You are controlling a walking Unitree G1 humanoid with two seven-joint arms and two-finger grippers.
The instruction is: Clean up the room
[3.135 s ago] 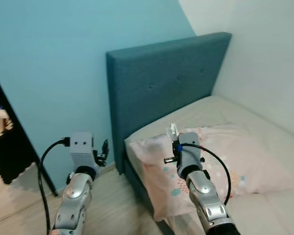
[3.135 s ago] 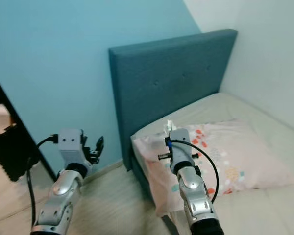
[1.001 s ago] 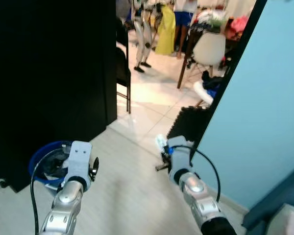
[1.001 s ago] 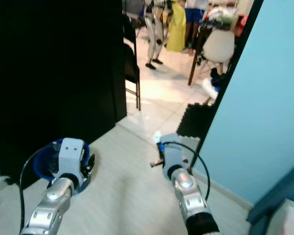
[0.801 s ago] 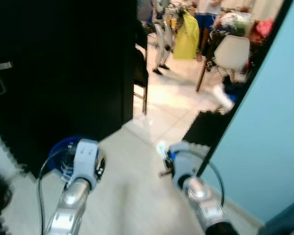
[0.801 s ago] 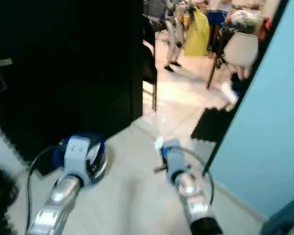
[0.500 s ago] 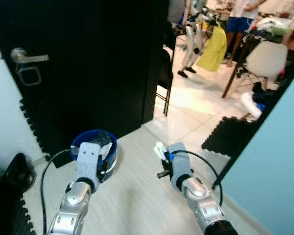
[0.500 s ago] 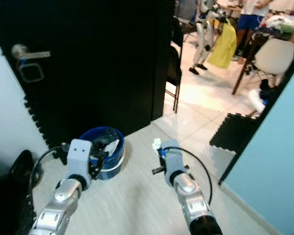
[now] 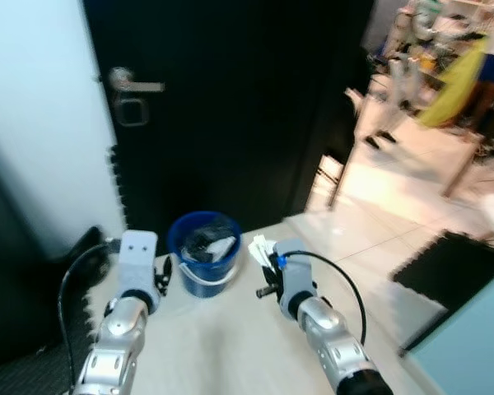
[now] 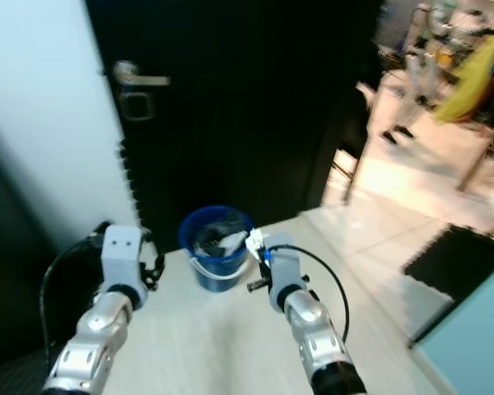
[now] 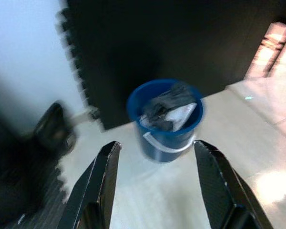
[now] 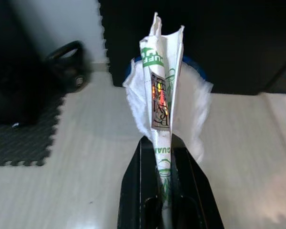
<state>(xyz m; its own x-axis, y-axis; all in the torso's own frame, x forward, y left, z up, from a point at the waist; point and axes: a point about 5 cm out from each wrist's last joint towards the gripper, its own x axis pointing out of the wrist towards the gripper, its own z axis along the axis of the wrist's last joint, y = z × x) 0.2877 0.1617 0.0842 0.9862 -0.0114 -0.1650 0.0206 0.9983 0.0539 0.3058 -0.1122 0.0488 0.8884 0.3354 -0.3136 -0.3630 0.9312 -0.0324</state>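
Crumpled wrapper [image 12: 163,93] pinched in right gripper [image 12: 163,143], still well short of blue bucket [image 9: 203,251] by black door [image 9: 230,99]; left gripper [image 11: 155,157] fingers spread, empty.

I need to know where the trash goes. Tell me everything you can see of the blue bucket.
The blue bucket is round, looks plastic, and has a pale handle hanging down its front. It stands upright on the light floor before the black door, ahead of both grippers. It already holds dark and white crumpled rubbish. Nothing grips it; the right gripper, shut on a paper wrapper, is still well short of it.
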